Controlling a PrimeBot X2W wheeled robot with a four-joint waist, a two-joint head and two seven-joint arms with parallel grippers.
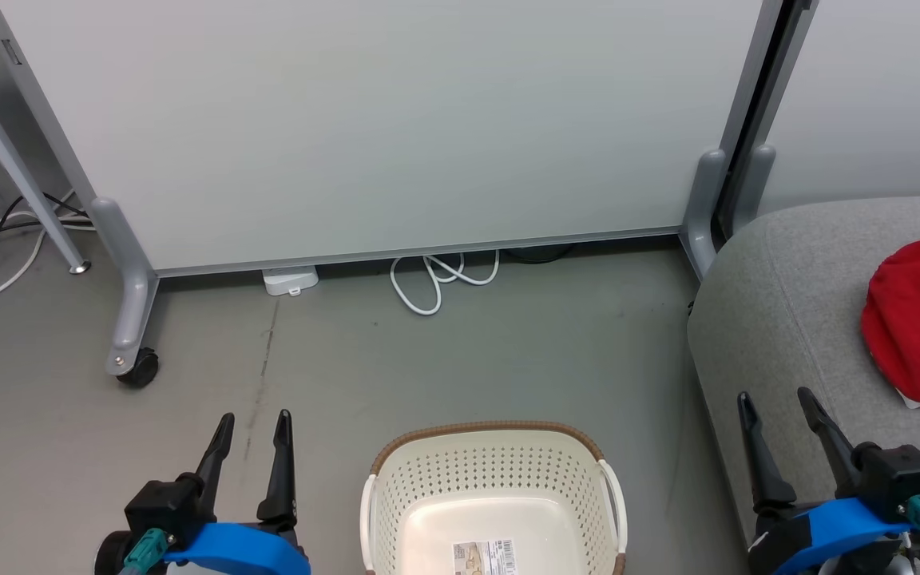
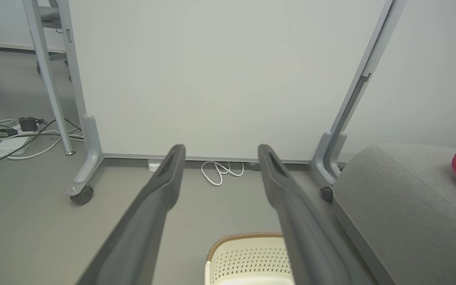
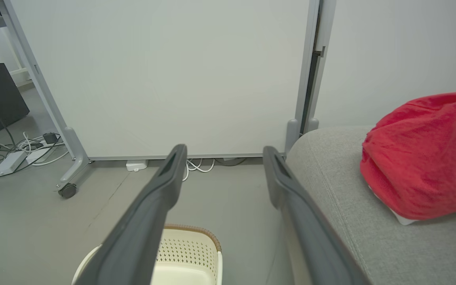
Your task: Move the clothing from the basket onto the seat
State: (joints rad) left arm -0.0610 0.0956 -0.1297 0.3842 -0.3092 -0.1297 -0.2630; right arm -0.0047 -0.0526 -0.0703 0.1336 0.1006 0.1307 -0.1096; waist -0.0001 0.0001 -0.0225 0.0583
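Head view: left gripper [image 1: 255, 415] low left above floor, fingers spread, holding nothing. Right gripper [image 1: 774, 394] low right by seat [image 1: 779, 303] edge, also spread, nothing held. Basket [image 1: 492, 430] on floor between them, label sticker [image 1: 484, 557] on its bottom. Clothing [image 1: 919, 319] heaped on seat, far right, well apart from basket.
Left wrist view: fingers apart, basket rim below.
Right wrist view: fingers apart, red heap on seat at right.

place: office or lab | wheeled partition panel [image 1: 396, 120] | loose floor cables [image 1: 440, 279]
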